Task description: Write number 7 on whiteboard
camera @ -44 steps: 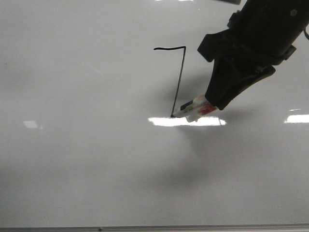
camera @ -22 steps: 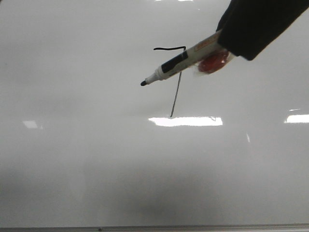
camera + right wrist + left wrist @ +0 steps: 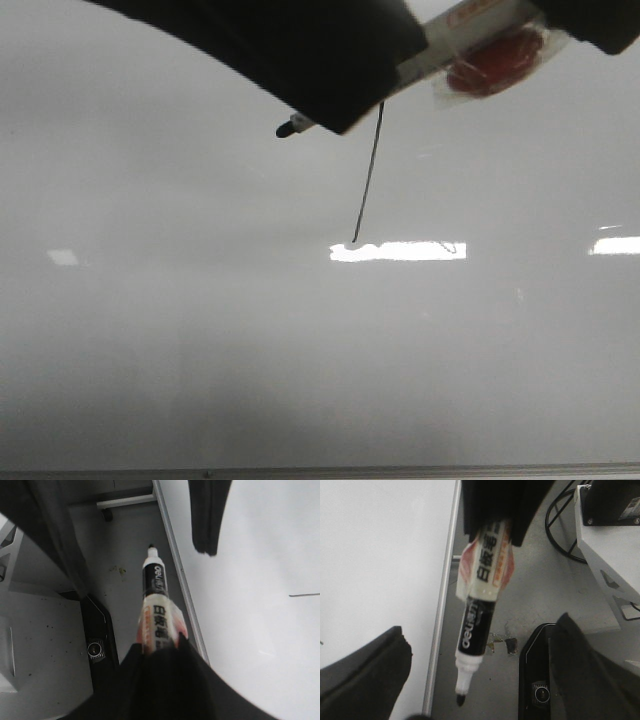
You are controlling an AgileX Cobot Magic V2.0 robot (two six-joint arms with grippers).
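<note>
The right gripper (image 3: 161,647) is closed on a marker (image 3: 156,610). Its two dark fingers clamp the white labelled end of the barrel, and the black part and the tip stick out free. The left gripper (image 3: 480,630) stands open. Its padded fingers (image 3: 367,677) are spread wide, one on each side of the marker tip, and they do not touch it.

On the whiteboard (image 3: 200,330), the number 7 (image 3: 368,180) is only partly seen. The long, slightly slanted downstroke comes out from under a dark arm that crosses the top edge of the front view, and the top stroke is hidden behind this arm. The foot of the stroke ends at the left end of a bright glare patch (image 3: 400,250), in the middle of the board and well above the thin metal bottom edge.

The marker tip (image 3: 283,130) points left of the downstroke's upper end — near it, but apart from the line. The held barrel passes above the stroke, toward the upper right corner.
</note>
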